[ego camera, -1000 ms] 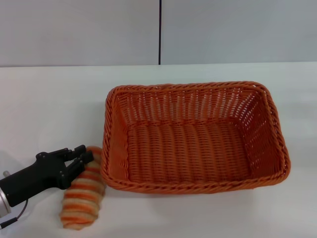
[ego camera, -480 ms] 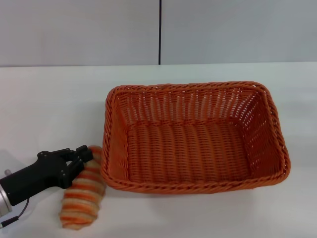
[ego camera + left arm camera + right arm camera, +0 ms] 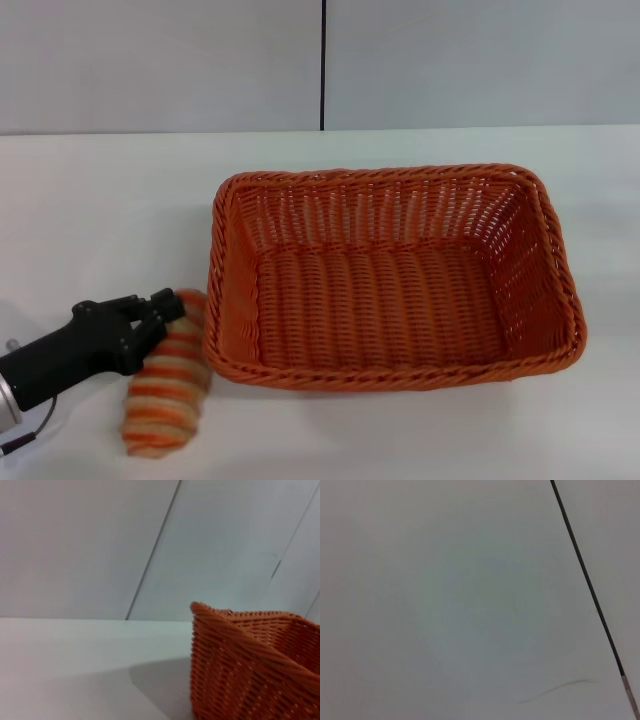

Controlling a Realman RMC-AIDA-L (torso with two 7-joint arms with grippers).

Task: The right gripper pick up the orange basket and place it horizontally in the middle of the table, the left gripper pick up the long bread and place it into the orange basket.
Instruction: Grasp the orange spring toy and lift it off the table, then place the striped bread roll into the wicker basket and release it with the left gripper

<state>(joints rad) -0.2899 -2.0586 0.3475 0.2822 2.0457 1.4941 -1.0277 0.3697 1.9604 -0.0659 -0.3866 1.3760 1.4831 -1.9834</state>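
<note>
Woven orange basket (image 3: pixel 390 275) on white table (image 3: pixel 100 200), left end effector (image 3: pixel 165 312) — fingers narrow, around ridged long bread (image 3: pixel 168 385).

no readable text, labels, brands, numbers or signs anywhere

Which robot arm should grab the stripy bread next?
The left. Its end effector is already at the bread, which lies on the table beside the basket. The right arm is not in view.
</note>
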